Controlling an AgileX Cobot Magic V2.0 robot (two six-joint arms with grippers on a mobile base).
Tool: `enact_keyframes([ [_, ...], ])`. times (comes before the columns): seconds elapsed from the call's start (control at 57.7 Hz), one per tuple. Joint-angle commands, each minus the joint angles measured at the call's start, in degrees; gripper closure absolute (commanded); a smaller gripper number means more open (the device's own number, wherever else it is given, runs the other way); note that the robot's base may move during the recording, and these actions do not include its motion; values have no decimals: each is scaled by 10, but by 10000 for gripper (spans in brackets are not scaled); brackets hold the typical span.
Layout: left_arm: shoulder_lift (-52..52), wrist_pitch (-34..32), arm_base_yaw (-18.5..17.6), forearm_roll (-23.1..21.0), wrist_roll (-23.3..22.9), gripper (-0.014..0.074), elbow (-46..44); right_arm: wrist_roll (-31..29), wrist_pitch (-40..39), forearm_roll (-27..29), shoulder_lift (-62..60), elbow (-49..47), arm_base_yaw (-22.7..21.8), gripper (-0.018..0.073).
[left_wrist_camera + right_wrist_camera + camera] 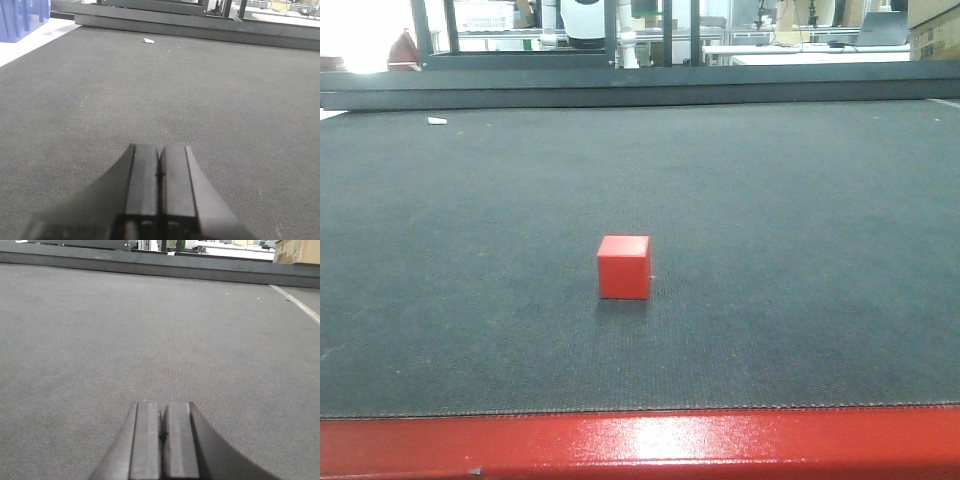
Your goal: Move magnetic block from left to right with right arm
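The magnetic block (623, 267), a small bright-red cube, rests on the dark grey mat (790, 200) near the middle of the front view, slightly toward the near edge. No arm shows in that view. In the left wrist view my left gripper (159, 150) is shut, its dark fingers pressed together over bare mat. My right gripper (164, 406) is likewise shut with nothing between its fingers, low over the mat. The cube appears in neither wrist view.
A red table edge (640, 445) runs along the front. A raised dark ledge (640, 85) bounds the mat's far side. A small white scrap (437, 121) lies at the far left of the mat. A cardboard box (297, 251) stands beyond the far right corner.
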Motion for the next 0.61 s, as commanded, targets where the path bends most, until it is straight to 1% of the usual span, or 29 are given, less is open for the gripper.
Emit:
enact_keyframes([
  [0.0,-7,-48,-4,-5,0,722,6,-3,-52,-1,-12,0,-2,484],
  [0.589,-7,-48,-4,-5,0,722,6,-3,-52,-2,-12,0,-2,484],
])
